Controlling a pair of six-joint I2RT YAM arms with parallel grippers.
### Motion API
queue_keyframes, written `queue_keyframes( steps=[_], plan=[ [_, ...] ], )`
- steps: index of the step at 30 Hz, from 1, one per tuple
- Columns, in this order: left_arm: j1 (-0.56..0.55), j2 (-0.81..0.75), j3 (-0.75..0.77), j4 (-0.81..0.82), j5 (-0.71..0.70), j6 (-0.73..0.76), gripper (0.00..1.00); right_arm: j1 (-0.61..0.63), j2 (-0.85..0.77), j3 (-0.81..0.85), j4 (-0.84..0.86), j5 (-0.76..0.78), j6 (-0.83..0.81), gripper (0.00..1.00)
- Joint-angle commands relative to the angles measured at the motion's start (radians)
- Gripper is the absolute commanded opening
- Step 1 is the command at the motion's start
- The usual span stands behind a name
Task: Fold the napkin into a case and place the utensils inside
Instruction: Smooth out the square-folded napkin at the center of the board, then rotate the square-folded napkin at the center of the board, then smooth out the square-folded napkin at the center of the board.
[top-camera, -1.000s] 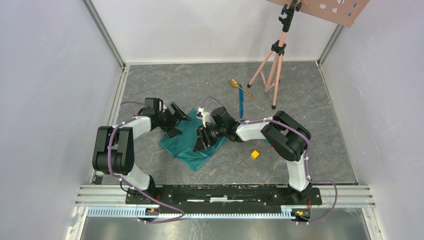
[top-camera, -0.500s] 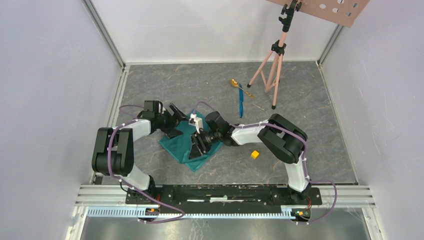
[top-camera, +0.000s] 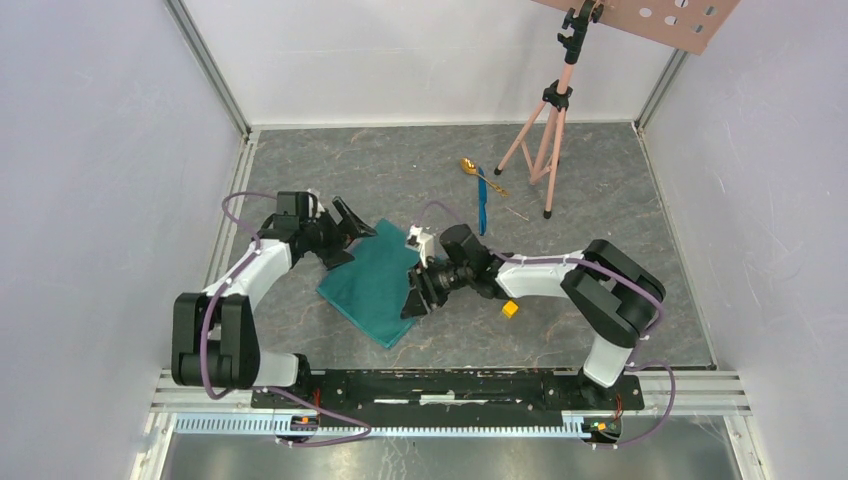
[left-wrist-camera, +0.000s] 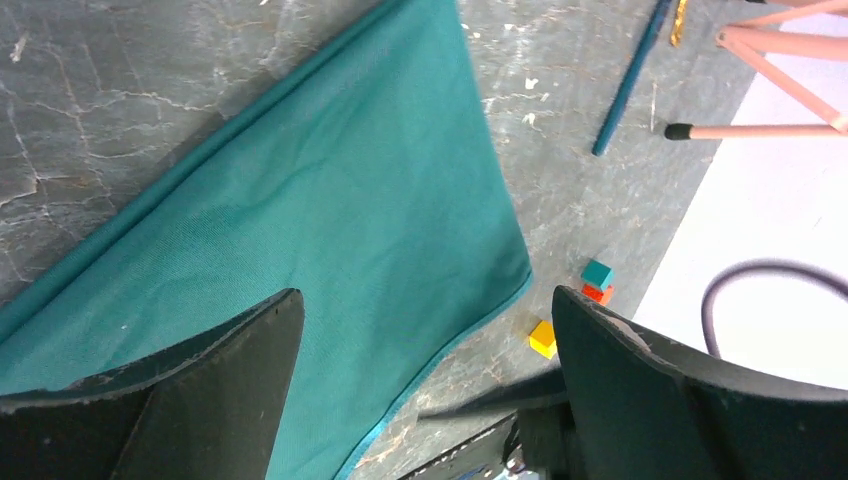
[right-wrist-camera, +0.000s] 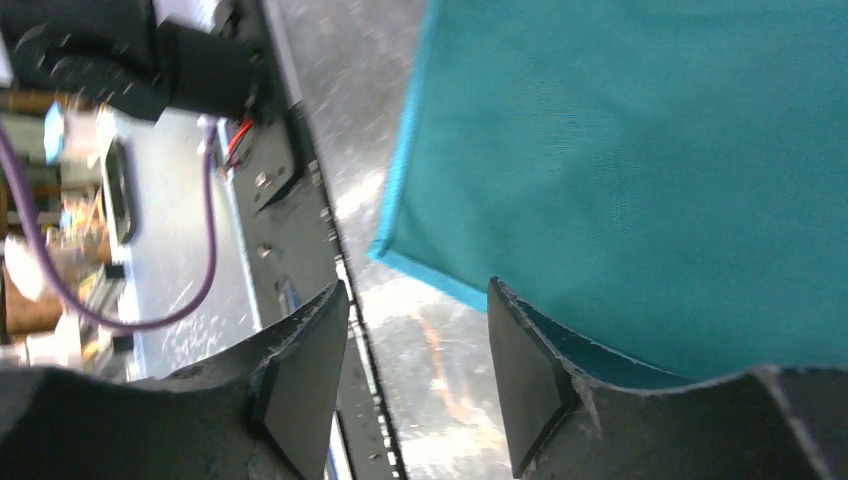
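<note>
Two open, empty hands flank the teal napkin (top-camera: 372, 288) lying flat on the counter (top-camera: 600, 200): the left hand (top-camera: 350, 237) at its far-left edge, the right hand (top-camera: 415, 295) at its right edge. Beyond the right hand lie the spoon (top-camera: 468, 166) and the blue knife (top-camera: 482, 206), the knife pointing away from the arms.

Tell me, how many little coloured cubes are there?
3. In the left wrist view, a yellow cube lies near the napkin edge; a teal cube and a red cube sit together beyond it. The overhead view shows only the yellow one, so others may be hidden.
</note>
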Motion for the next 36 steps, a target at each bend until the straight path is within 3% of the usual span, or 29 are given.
queue_keyframes(
  steps=[1, 9, 13, 16, 21, 25, 36],
  plan=[
    [-0.001, -0.063, 0.029, -0.079, -0.001, 0.111, 1.00, -0.088, 0.020, -0.020, 0.007, 0.120, 0.023, 0.56],
    [-0.017, -0.106, -0.042, -0.066, 0.014, 0.101, 1.00, -0.190, 0.131, 0.079, -0.120, 0.273, -0.109, 0.45],
    [-0.017, -0.184, -0.042, -0.151, -0.027, 0.146, 1.00, -0.255, 0.189, 0.206, -0.322, 0.485, -0.280, 0.45],
    [-0.019, -0.242, -0.046, -0.202, -0.084, 0.173, 1.00, -0.259, 0.232, 0.364, -0.418, 0.570, -0.443, 0.48],
    [-0.018, -0.208, -0.063, -0.180, -0.095, 0.178, 1.00, -0.240, 0.163, 0.504, -0.487, 0.506, -0.456, 0.60],
    [-0.026, -0.115, -0.087, -0.100, -0.053, 0.156, 0.97, -0.234, 0.046, 0.430, -0.457, 0.399, -0.356, 0.69],
    [-0.172, -0.087, -0.226, 0.003, -0.132, 0.077, 0.93, -0.300, -0.207, -0.004, -0.420, 0.325, -0.050, 0.70]
  ],
)
